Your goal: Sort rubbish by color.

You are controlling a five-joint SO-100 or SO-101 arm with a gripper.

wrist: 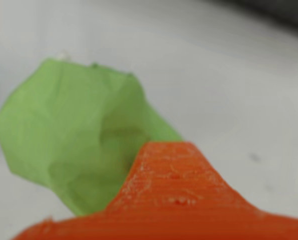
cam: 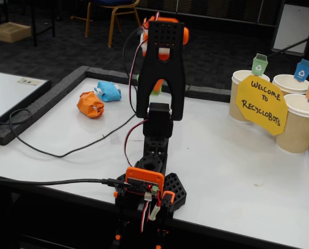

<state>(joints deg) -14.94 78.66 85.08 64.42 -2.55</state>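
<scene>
Mostly bare table [wrist: 229, 75] right of green ball [wrist: 68, 135].

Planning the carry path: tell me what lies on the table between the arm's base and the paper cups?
Nothing: in the fixed view, only bare white table separates the arm's base from the paper cups.

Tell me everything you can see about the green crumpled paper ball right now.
The green crumpled paper ball looks like thin, light green paper, creased and folded with a shadowed hollow in its middle. A tiny white bit shows at its top edge. In the wrist view it is held above the white table, and its lower right is covered by an orange plastic part of the gripper. In the fixed view only a green sliver shows behind the black arm.
</scene>
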